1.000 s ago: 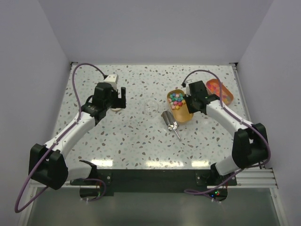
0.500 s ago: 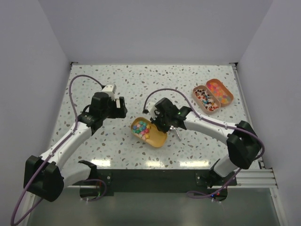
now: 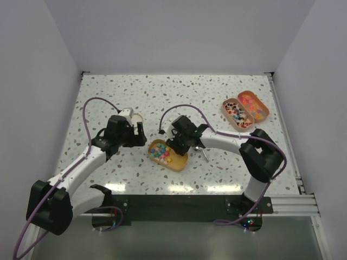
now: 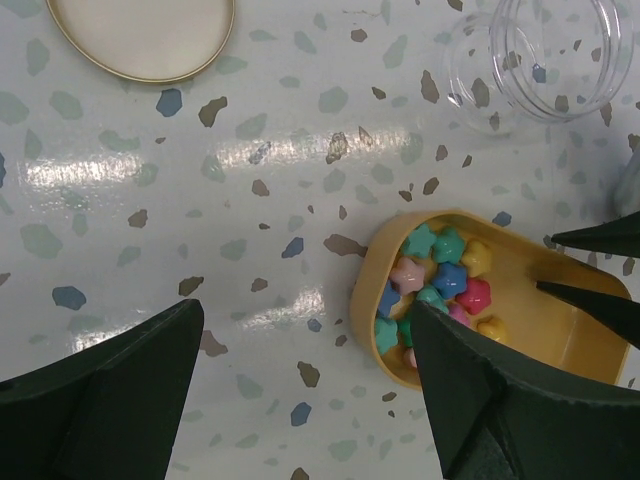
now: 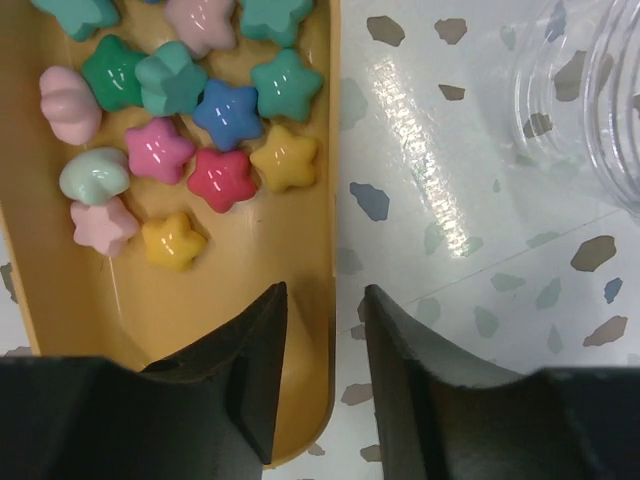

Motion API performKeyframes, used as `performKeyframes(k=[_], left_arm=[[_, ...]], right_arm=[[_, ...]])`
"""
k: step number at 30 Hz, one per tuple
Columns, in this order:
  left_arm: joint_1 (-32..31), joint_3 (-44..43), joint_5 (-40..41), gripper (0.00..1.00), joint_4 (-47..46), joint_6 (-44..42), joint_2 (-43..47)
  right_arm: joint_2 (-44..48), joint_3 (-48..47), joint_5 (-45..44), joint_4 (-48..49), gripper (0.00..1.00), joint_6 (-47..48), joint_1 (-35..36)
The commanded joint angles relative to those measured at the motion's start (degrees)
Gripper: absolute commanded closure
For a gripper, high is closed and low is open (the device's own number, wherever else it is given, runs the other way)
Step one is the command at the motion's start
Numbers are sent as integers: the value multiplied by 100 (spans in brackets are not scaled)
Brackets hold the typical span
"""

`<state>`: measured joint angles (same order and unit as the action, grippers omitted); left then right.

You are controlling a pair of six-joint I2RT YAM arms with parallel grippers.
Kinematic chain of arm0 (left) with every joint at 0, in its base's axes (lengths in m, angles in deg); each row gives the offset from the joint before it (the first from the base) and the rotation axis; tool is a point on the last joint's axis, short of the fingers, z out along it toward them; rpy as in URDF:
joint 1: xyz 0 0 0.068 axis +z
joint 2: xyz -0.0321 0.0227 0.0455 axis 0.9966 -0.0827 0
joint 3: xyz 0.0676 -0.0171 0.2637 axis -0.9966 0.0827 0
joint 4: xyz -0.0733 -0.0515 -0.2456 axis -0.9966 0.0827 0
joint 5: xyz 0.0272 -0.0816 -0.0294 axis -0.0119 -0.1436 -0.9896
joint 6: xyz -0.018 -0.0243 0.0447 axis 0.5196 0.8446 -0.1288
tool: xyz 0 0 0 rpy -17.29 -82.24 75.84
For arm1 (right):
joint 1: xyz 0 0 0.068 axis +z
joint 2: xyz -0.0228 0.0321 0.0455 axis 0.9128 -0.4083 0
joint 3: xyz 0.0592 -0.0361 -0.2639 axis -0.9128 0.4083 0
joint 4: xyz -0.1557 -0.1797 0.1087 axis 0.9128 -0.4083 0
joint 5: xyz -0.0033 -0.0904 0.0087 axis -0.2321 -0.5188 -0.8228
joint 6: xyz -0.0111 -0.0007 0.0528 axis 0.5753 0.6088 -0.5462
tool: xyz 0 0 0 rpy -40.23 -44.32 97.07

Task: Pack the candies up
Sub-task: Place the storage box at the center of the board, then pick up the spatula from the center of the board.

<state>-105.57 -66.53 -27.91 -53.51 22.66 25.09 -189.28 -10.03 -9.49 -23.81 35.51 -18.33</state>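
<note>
A yellow tray [image 3: 174, 161] of star-shaped candies [image 3: 159, 151] in pink, blue, teal, yellow and red lies at the table's middle front. My right gripper [image 3: 181, 143] straddles the tray's long wall [image 5: 325, 200], one finger inside and one outside, opening to release it [image 5: 325, 295]. The candies [image 5: 225, 115] sit in the tray's far half. My left gripper [image 3: 140, 135] is open and empty just left of the tray [image 4: 575, 340], low over the table [image 4: 305, 320]. Small mixed candies, some dark brown, fill a pink tray [image 3: 236, 114] at the back right.
A clear open jar [image 4: 545, 55] stands just beyond the yellow tray and also shows in the right wrist view [image 5: 600, 100]. A cream, gold-rimmed lid [image 4: 140, 35] lies behind my left gripper. A metal scoop [image 3: 204, 154] lies right of the right gripper. An orange tray [image 3: 255, 104] sits beside the pink one.
My right gripper has carried the yellow tray from beside the back-right trays to the middle front. My left gripper has moved nearer to it.
</note>
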Motion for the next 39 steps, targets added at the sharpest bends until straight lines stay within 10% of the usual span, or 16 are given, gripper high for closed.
performKeyframes(k=[1, 14, 32, 39], left_arm=[[28, -23, -151, 11, -170, 19, -86], [19, -120, -529, 13, -337, -131, -473], [28, -120, -547, 13, -372, -122, -395], [2, -172, -774, 13, -416, -35, -342]], right_arm=[[695, 146, -120, 158, 58, -220, -2], [2744, 1897, -2080, 264, 53, -2426, -248], [1673, 2249, -1395, 694, 60, -3235, -934], [1734, 2346, -1421, 809, 89, -3157, -934]])
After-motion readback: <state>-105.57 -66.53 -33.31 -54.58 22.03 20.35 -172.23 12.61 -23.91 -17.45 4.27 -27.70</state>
